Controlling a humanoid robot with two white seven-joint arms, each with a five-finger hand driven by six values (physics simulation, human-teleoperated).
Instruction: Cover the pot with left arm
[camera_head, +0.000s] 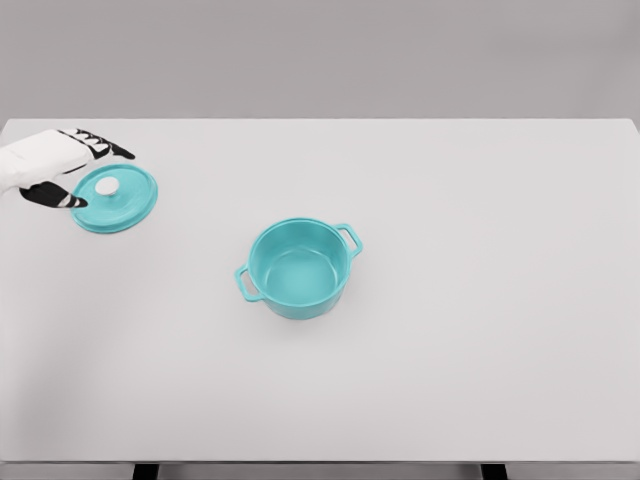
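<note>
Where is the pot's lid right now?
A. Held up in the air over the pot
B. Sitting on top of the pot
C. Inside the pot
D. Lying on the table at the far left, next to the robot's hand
D: the lid lies flat on the table by the left hand, well apart from the uncovered pot.

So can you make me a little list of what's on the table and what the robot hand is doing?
pot: teal pot, two handles, open, nothing inside, near the table's middle
lid: teal lid with white knob, flat on the table, far left
left robot hand: left robot hand at the lid's left edge, fingers spread around it, not gripping yet
right robot hand: not in view
</note>
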